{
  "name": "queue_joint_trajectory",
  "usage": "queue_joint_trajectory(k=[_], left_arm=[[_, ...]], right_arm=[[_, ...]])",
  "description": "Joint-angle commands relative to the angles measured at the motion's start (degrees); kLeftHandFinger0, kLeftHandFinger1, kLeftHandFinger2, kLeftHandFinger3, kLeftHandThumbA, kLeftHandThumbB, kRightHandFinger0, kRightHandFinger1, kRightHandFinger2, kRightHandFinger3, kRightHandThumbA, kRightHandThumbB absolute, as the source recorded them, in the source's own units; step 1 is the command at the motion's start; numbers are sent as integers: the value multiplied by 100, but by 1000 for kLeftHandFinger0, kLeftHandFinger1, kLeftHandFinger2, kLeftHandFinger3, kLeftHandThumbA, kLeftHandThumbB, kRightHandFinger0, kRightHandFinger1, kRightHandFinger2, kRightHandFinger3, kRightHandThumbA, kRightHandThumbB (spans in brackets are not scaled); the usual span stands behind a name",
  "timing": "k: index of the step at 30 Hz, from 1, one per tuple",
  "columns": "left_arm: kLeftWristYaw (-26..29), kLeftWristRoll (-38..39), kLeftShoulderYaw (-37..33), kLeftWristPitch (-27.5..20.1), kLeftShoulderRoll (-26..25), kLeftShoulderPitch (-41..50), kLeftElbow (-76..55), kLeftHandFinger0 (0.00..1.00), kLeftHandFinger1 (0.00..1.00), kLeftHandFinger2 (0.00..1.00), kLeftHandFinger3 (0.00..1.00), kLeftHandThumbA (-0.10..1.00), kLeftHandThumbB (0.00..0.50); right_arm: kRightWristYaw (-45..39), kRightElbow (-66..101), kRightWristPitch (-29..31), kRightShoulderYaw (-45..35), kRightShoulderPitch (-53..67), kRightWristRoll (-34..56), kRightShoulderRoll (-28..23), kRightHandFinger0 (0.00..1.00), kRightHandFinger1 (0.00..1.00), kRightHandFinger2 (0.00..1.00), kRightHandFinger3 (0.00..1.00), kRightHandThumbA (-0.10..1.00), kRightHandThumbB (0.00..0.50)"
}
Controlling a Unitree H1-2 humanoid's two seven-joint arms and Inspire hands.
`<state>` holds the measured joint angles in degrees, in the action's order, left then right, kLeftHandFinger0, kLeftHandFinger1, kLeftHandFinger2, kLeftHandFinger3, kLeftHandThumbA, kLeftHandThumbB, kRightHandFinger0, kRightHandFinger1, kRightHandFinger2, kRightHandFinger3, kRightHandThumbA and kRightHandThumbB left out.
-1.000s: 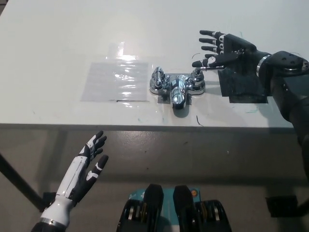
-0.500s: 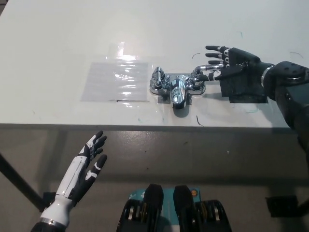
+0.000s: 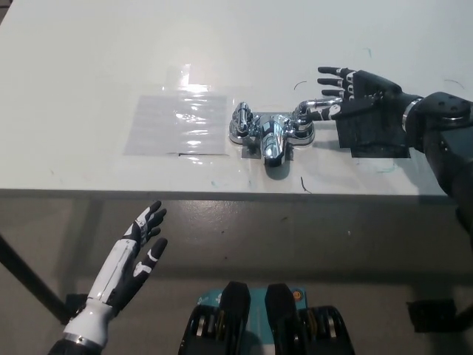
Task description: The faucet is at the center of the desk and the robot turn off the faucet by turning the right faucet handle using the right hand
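Chrome two-handle faucet (image 3: 271,133) mid-desk, near front edge of white desk (image 3: 89,66). Black right hand (image 3: 355,92) spread, holding nothing, thumb at right chrome handle (image 3: 303,122). Advice: close fingers round handle before twisting. White left hand (image 3: 137,251) idle, spread, below front edge.

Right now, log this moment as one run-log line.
right hand: open, fingertips at right faucet handle, not gripping | left hand: open, resting below desk edge | faucet: desk center
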<state>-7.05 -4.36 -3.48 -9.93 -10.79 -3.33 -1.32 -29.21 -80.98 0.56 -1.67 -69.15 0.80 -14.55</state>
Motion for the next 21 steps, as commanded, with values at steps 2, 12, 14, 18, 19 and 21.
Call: queue_joint_trajectory(k=[2, 12, 14, 18, 19, 21], left_arm=[[-92, 58, -3, -91, -64, -95, -242, 1000, 1000, 1000, 1000, 886, 211], [-109, 56, 9, -43, -65, -108, -251, 1000, 1000, 1000, 1000, 873, 223], [-122, 103, 19, 9, -58, -107, -261, 1000, 1000, 1000, 1000, 865, 229], [-115, 50, 7, -72, -60, -97, -234, 1000, 1000, 1000, 1000, 859, 217], [-113, 49, 3, -70, -52, -95, -235, 1000, 1000, 1000, 1000, 857, 217], [-117, 56, 9, -19, -57, -83, -266, 1000, 1000, 1000, 1000, 851, 222]], right_arm=[[-105, 72, -10, -150, -385, 209, -2, 1000, 1000, 1000, 1000, 1000, 408], [-369, 81, 69, 106, -171, 0, 200, 1000, 1000, 1000, 1000, 1000, 453], [-531, 97, 113, 206, -113, -44, 248, 1000, 1000, 1000, 1000, 1000, 439], [-909, 120, 1, 406, 59, -123, 341, 1000, 1000, 1000, 1000, 1000, 448], [-941, 124, -20, 446, 89, -140, 345, 1000, 1000, 1000, 1000, 1000, 448], [-995, 141, 19, 558, 162, -189, 363, 1000, 1000, 1000, 1000, 1000, 445]])
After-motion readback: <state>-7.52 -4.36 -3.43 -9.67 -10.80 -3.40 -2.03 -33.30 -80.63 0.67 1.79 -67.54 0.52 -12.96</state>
